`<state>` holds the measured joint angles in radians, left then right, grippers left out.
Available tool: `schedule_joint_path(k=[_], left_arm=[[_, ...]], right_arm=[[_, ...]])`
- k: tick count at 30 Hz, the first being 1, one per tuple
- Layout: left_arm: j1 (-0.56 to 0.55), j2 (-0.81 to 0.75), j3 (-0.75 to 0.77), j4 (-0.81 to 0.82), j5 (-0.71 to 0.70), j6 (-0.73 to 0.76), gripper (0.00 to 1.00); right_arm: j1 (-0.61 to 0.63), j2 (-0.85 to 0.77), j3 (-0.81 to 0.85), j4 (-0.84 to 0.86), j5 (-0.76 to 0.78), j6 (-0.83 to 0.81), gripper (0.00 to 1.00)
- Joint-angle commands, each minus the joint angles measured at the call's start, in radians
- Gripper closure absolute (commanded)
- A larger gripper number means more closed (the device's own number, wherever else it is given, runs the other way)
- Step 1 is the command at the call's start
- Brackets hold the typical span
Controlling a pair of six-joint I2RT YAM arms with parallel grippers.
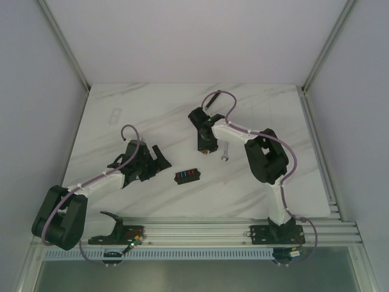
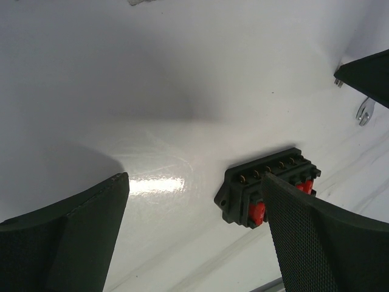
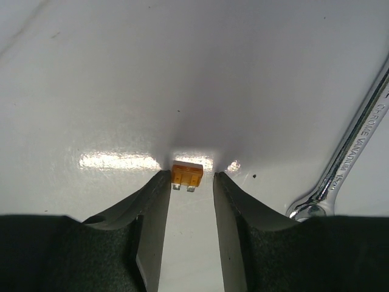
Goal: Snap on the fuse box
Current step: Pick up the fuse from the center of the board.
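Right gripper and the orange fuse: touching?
Cannot tell. Right wrist view: orange fuse sits between the tips of the right gripper; table shows beside one finger, the other finger's edge meets the fuse outline, no clear gap.

The only words that can be read stand on the wrench (image 3: 351,146) in the right wrist view. They are "CHROME VANADIUM", in capital letters pressed into the metal, and they run along the shank. In the top view the same wrench (image 1: 224,152) is too small for any letter to be read, and in the left wrist view only its end (image 2: 363,112) shows. On the orange fuse (image 3: 186,175) and the fuse box (image 2: 267,185) no number or mark is legible.
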<state>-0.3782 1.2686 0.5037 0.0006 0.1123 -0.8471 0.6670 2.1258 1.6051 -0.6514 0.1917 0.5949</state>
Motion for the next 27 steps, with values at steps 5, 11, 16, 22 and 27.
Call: schedule_joint_path(k=[5, 11, 16, 22, 27], left_arm=[[-0.016, 0.012, 0.021, 0.0, 0.016, 0.008, 0.01], [-0.025, 0.02, 0.026, 0.001, 0.015, 0.005, 0.01], [-0.032, 0.024, 0.027, 0.004, 0.013, 0.003, 0.01], [-0.043, 0.029, 0.036, 0.008, 0.011, 0.0, 0.01], [-0.063, 0.026, 0.04, 0.013, 0.001, -0.001, 0.02]], right_arm=[[0.001, 0.055, 0.031, -0.012, -0.015, 0.003, 0.61], [0.004, 0.061, 0.039, -0.006, -0.013, 0.0, 0.61], [0.004, 0.067, 0.035, -0.018, -0.012, 0.003, 0.63], [0.012, 0.073, 0.041, -0.018, -0.008, -0.004, 0.68], [0.019, 0.08, 0.054, -0.017, -0.016, -0.015, 0.74]])
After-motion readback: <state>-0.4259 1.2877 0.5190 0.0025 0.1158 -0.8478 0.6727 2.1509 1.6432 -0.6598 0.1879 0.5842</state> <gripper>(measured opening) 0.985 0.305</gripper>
